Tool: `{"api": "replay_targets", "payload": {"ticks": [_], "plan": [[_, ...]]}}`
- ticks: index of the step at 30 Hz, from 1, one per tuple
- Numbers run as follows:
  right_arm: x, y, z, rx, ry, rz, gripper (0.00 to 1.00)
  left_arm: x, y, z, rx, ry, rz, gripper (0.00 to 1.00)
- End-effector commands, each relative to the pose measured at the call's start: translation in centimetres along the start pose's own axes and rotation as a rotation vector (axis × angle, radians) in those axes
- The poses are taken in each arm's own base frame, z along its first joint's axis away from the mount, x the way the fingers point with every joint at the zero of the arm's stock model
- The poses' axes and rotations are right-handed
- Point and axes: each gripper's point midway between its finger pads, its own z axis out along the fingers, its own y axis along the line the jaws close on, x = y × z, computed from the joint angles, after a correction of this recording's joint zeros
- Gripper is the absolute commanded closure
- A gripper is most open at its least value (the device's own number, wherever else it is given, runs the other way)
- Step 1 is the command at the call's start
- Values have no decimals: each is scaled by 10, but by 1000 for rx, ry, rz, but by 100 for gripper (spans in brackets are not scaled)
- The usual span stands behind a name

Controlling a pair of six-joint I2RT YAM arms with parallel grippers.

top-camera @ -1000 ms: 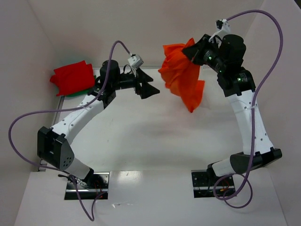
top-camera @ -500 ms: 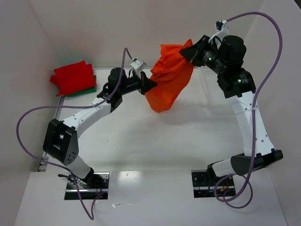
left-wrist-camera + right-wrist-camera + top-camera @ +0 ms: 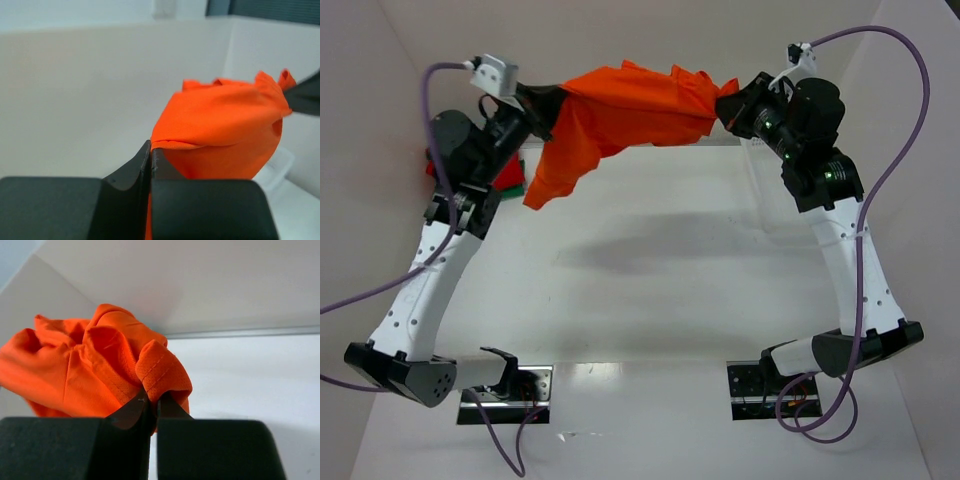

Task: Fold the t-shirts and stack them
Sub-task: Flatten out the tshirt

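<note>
the orange shirt (image 3: 630,100) hangs in the air above the far part of the table (image 3: 650,300), stretched between the two grippers. the left gripper (image 3: 548,102) is clamped on the shirt's left end, up at the far left. its wrist view shows the jaws pressed together with a thin fold of hem pinched at the tips, the rest of the cloth bulging just beyond them. the right gripper (image 3: 722,102) is clenched on the other end, at the far right. in its wrist view a bunched, stitched edge sits pinched between the closed tips, and folds of cloth spill off to the left. between the two grips the shirt runs as a crumpled band, roughly level, touching nothing below. a loose flap droops from the left part of the band, down beside the left arm, its lowest corner clear of the table. a shadow lies on the table under the shirt. behind the left arm, at the far left edge, a sliver of a red shirt (image 3: 430,166) shows; the arm hides most of it.
</note>
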Motion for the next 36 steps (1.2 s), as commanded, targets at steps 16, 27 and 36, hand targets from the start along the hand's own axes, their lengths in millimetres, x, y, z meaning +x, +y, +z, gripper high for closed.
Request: {"api": "replay_targets", "payload": {"ticks": [16, 27, 36], "plan": [[-120, -6, -11, 100, -409, -19, 100, -53, 57, -48, -240, -107, 95, 100], [-103, -9, -7, 85, -356, -31, 100, 69, 20, -70, -51, 184, -124, 100], [-44, 19, 48, -125, -139, 8, 100, 74, -31, -124, 56, 239, -218, 100]]}}
